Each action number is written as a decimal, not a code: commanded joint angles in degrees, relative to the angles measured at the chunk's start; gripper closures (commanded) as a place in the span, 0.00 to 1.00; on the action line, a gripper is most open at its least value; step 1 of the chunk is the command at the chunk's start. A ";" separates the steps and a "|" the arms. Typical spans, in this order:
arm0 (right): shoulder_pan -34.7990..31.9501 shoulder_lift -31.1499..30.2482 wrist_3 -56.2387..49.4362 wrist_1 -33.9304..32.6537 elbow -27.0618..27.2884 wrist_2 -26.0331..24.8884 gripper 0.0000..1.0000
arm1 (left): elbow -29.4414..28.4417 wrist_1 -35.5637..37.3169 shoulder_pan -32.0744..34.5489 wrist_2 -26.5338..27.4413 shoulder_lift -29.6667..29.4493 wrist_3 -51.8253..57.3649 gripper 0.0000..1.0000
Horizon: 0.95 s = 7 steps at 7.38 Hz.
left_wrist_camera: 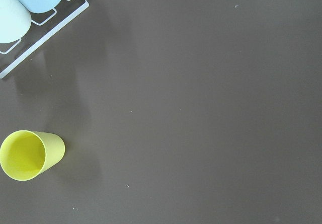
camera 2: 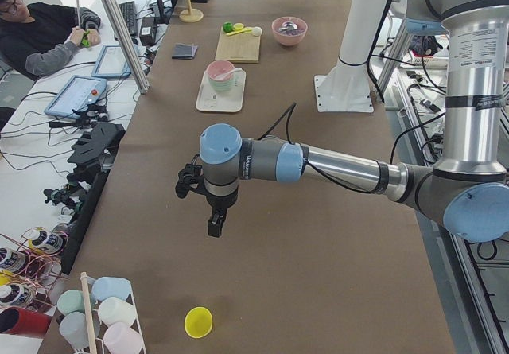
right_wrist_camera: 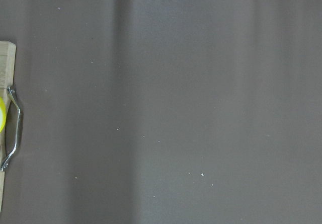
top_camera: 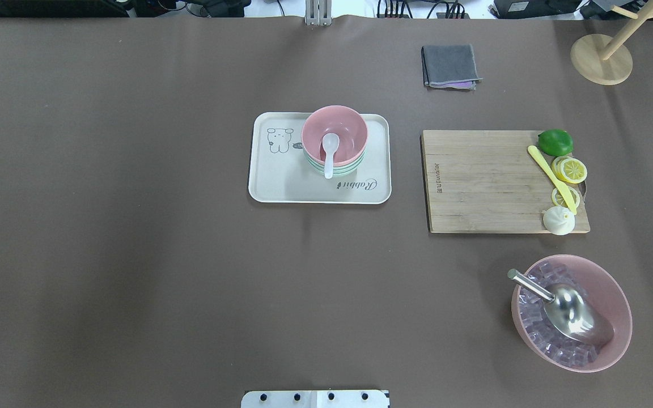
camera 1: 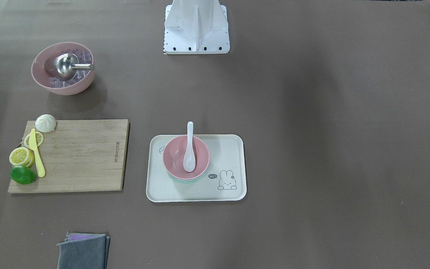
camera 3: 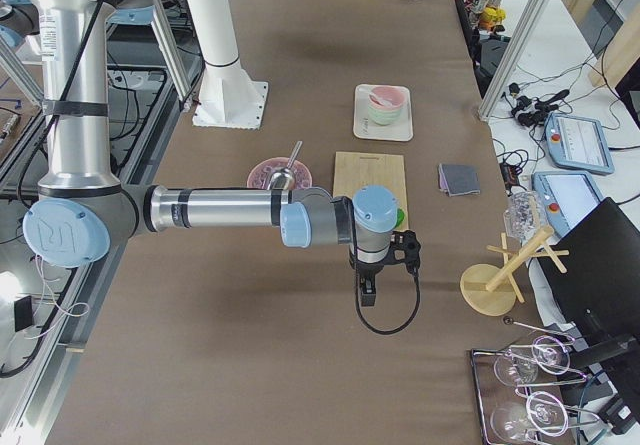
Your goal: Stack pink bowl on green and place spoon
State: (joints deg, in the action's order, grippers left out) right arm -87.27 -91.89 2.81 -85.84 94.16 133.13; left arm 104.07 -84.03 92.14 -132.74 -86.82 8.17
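Note:
The pink bowl (camera 1: 177, 155) sits stacked on the green bowl (camera 1: 185, 181) on the cream rabbit tray (camera 1: 230, 149). The white spoon (camera 1: 189, 149) lies in the pink bowl, with its handle over the rim toward the robot base. The overhead view shows the same stack (top_camera: 349, 133), spoon (top_camera: 329, 153) and tray (top_camera: 281, 181). My left gripper (camera 2: 215, 228) hangs over bare table far from the tray, near a yellow cup (camera 2: 198, 321). My right gripper (camera 3: 367, 295) hangs past the cutting board at the other table end. I cannot tell whether either is open or shut.
A wooden cutting board (top_camera: 485, 181) holds a lime, lemon slices, a yellow knife and a bun. A large pink bowl (top_camera: 615, 306) holds ice cubes and a metal scoop. A grey cloth (top_camera: 450, 65) and a wooden stand (top_camera: 601, 59) lie at the far side. A cup rack (left_wrist_camera: 30, 12) stands by the yellow cup.

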 commanded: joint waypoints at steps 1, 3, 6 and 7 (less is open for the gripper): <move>0.09 -0.39 0.18 0.58 -0.20 -0.07 0.00 | -0.80 0.10 -0.03 0.11 0.60 0.00 0.01; 0.09 -0.48 0.18 0.58 -0.47 0.02 0.00 | -2.02 0.01 -0.03 0.20 0.69 0.00 0.01; 0.09 -0.57 0.18 0.58 -0.55 0.11 0.00 | -2.03 0.01 -0.03 0.20 0.69 0.00 0.01; 0.09 -0.66 0.18 0.50 -0.55 0.11 0.00 | -2.03 0.01 -0.03 0.20 0.69 0.00 0.01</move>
State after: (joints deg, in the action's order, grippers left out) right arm -87.19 -92.48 2.99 -85.27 93.64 133.21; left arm 102.07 -84.02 92.11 -132.54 -86.13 8.17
